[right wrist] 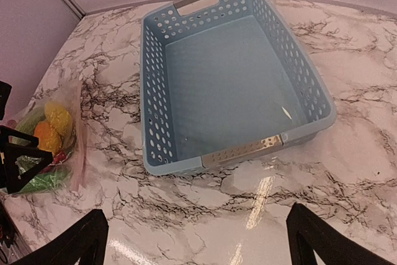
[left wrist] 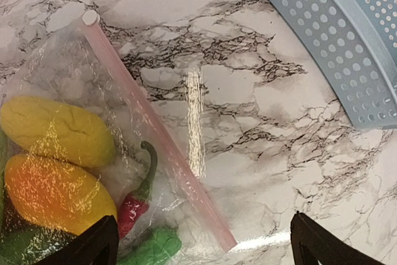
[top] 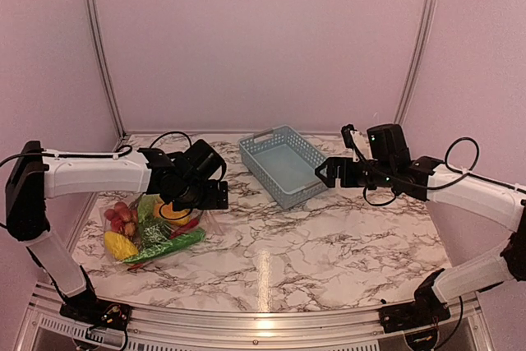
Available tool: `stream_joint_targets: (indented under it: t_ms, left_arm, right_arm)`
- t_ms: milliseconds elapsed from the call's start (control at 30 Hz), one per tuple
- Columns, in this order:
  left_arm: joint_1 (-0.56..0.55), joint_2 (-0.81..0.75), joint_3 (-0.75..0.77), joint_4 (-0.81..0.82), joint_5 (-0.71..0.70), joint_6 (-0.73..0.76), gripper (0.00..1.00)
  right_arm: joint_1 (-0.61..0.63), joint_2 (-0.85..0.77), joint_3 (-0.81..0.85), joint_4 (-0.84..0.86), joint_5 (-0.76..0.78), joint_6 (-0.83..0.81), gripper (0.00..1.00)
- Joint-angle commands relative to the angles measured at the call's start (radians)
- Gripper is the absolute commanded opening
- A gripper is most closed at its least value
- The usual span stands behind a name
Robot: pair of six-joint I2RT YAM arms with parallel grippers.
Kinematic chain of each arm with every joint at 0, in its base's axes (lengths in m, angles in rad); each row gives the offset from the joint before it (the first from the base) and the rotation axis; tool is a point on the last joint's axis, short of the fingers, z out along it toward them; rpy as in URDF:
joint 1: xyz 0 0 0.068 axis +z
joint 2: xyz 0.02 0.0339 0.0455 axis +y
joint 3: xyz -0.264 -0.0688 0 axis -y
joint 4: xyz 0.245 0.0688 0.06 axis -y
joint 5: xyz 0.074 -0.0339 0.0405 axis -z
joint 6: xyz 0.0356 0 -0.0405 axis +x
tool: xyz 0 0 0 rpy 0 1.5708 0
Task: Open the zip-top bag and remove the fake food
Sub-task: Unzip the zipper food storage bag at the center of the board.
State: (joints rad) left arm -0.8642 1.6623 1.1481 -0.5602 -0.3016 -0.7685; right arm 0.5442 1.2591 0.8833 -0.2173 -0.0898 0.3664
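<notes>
The clear zip-top bag lies at the left of the marble table, its pink zip strip running diagonally in the left wrist view. Inside is the fake food: yellow pieces, an orange-yellow piece, a red chilli, a green piece, red fruits. My left gripper hovers open above the bag's zip edge, its fingertips straddling the strip's near end. My right gripper is open and empty, held above the table just right of the basket. The bag also shows in the right wrist view.
An empty blue-grey lattice basket stands at the back centre, also in the right wrist view and at the top right of the left wrist view. Pink walls enclose the table at the back and sides.
</notes>
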Motion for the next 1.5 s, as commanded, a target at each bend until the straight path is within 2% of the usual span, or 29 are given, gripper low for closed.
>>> stream_joint_targets:
  t_ms: [0, 233, 333, 400, 500, 667, 867, 1000, 1100, 1200, 1333, 1467]
  left_arm:
    - [0.038, 0.056, 0.099, -0.066, -0.089, 0.045, 0.99]
    - [0.204, 0.153, 0.241, -0.069, -0.178, 0.116, 0.97]
    - [0.288, 0.196, 0.276, -0.057, -0.162, 0.130, 0.88]
    - [0.341, 0.223, 0.289, -0.019, -0.101, 0.152, 0.81]
    - [0.394, 0.278, 0.317, 0.006, -0.030, 0.167, 0.75]
    - [0.439, 0.285, 0.288, 0.060, 0.054, 0.152, 0.71]
    - [0.537, 0.293, 0.242, 0.140, 0.159, 0.166, 0.67]
    - [0.557, 0.339, 0.273, 0.175, 0.257, 0.255, 0.75]
    - [0.570, 0.379, 0.284, 0.208, 0.335, 0.292, 0.76]
    - [0.576, 0.415, 0.290, 0.225, 0.421, 0.320, 0.74]
    - [0.576, 0.426, 0.279, 0.243, 0.466, 0.350, 0.71]
    - [0.576, 0.421, 0.261, 0.258, 0.518, 0.354, 0.64]
  right_arm:
    - [-0.008, 0.008, 0.049, 0.022, -0.003, 0.003, 0.99]
    - [-0.008, 0.012, 0.054, 0.038, -0.017, 0.014, 0.98]
    - [0.005, 0.024, 0.066, 0.058, -0.045, 0.017, 0.97]
    - [0.029, 0.037, 0.078, 0.068, -0.050, 0.012, 0.97]
    - [0.069, 0.076, 0.109, 0.100, -0.085, 0.002, 0.96]
    - [0.145, 0.257, 0.210, 0.233, -0.226, 0.014, 0.90]
    - [0.230, 0.481, 0.358, 0.306, -0.262, 0.020, 0.85]
    - [0.243, 0.577, 0.407, 0.358, -0.310, 0.028, 0.85]
    - [0.243, 0.649, 0.450, 0.383, -0.353, 0.012, 0.85]
    - [0.243, 0.719, 0.503, 0.358, -0.375, -0.011, 0.84]
    - [0.243, 0.762, 0.528, 0.356, -0.395, -0.011, 0.84]
    - [0.243, 0.788, 0.530, 0.371, -0.407, -0.008, 0.84]
